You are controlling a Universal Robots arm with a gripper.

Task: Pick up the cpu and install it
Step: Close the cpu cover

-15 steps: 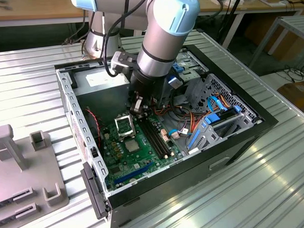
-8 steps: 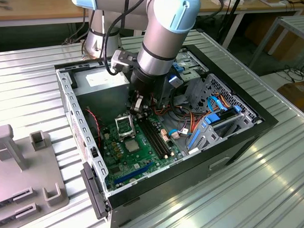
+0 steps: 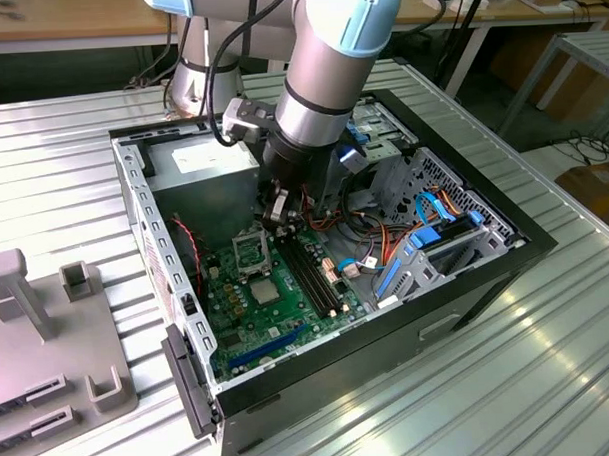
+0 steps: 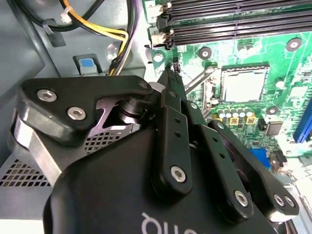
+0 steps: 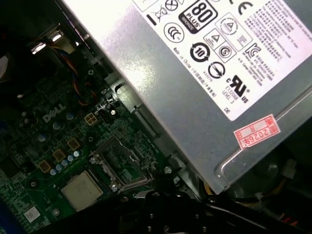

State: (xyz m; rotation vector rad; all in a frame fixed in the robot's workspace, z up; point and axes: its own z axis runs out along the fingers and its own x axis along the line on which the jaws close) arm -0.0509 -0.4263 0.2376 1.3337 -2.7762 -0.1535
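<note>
One ribbed metal tabletop carries an open black computer case, with wooden benches behind it. The arm's own wrist hides much of the claw in the exterior view. In the second wrist view its black fingers taper together, narrow, gripping nothing we can see. The cpu, flat, square and pale silvery-tan, lies on the green motherboard just beside the open socket frame, apart from the claw. A matte grey power supply sits close by.
</note>
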